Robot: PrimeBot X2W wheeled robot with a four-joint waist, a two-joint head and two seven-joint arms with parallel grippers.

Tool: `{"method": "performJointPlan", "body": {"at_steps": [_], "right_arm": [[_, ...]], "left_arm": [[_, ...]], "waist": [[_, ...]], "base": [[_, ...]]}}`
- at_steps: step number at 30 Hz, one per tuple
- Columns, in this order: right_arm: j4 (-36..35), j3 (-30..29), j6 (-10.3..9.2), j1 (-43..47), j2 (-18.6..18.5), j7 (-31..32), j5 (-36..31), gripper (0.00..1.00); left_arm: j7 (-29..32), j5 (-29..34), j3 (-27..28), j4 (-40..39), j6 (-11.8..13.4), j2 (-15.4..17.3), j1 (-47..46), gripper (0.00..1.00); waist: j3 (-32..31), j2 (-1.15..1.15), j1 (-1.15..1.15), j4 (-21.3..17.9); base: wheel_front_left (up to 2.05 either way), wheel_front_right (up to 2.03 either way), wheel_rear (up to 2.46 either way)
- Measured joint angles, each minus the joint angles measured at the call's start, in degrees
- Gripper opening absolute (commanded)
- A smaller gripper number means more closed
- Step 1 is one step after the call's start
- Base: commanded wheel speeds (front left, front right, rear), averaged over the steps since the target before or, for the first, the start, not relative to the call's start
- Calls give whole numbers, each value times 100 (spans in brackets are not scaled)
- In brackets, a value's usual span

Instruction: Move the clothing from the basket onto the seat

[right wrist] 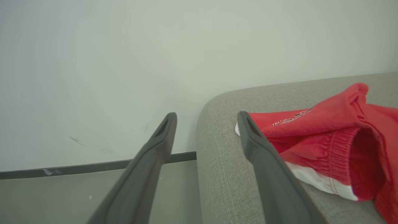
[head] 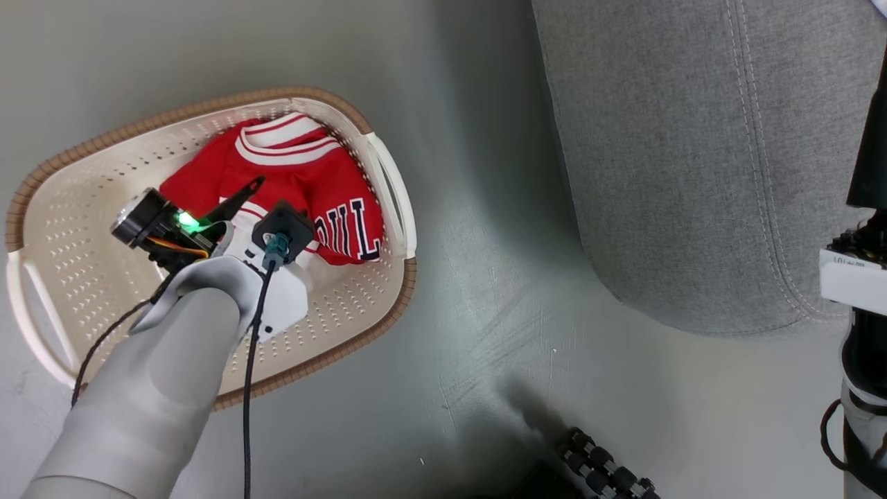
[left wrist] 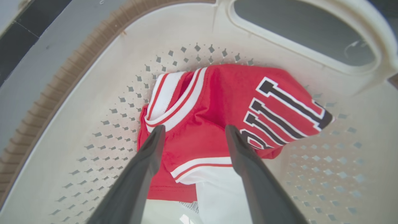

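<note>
- Room: grey floor point(head: 485, 312), pale wall point(right wrist: 155, 46).
- One basket point(head: 69, 229) on the floor, with one jersey point(head: 305, 173) at its right end by a handle.
- Over the jersey, the left gripper point(left wrist: 194, 129), jaws wide, empty.
- One sofa point(head: 693, 173), with one red garment point(right wrist: 326, 124) near its edge.
- Beside that, the right gripper point(right wrist: 206, 116), jaws wide, empty.

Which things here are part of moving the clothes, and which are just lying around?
Job: jersey, inside basket; sofa; red printed garment on it; open left gripper over jersey.
Just around: floor, wall, baseboard.
</note>
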Motion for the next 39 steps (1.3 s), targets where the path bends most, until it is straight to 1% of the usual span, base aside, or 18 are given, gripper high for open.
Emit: {"method": "performJointPlan", "body": {"at_steps": [6, 12, 17, 25, 27, 30, 31, 32, 33, 34, 39], "right_arm": [[1, 65, 0, -214, 8, 0, 91, 100], [24, 103, 0, -298, 12, 0, 109, 100], [35, 120, 0, -476, 15, 0, 153, 100], [76, 151, 0, -523, 20, 0, 210, 100], [94, 154, 0, -566, 20, 0, 265, 100], [129, 181, 0, -616, 20, 0, 315, 100], [152, 199, 0, -616, 21, 0, 337, 100], [175, 215, 0, -617, 21, 0, 354, 100], [191, 218, 0, -617, 22, 0, 354, 100], [202, 216, 0, -619, 22, 0, 354, 100], [247, 157, 0, -629, 23, 0, 355, 100]], "left_arm": [[5, 232, -73, 230, 127, 129, -277, 100], [4, 409, -197, 376, 223, 160, -476, 100], [7, 485, -229, 488, 374, 146, -597, 100], [69, 604, -254, 704, 457, 144, -814, 100], [107, 626, -260, 746, 502, 126, -859, 100], [241, 653, -291, 881, 504, 89, -938, 100], [288, 654, -297, 923, 505, 87, -953, 93], [321, 654, -299, 962, 505, 87, -962, 48], [335, 657, -314, 994, 505, 84, -967, 26], [347, 682, -343, 1016, 505, 71, -975, 0], [358, 730, -439, 1063, 497, -78, -1049, 0]], "waist": [[281, 0, 0, -129], [487, 0, 0, -217], [625, 0, 0, -277], [777, 0, 0, -358], [802, 0, 0, -375], [828, 0, 0, -399], [833, 0, 0, -406], [836, 0, 0, -413], [836, 0, 0, -418], [835, 0, 0, -420], [816, 0, 0, -420]], "base": [[0, 0, 0], [0, 0, 0], [0, 0, 0], [0, 0, 0], [0, 0, 0], [0, 0, 0], [0, 0, 0], [0, 0, 0], [0, 0, 0], [0, 0, 0], [0, 0, 0]]}}
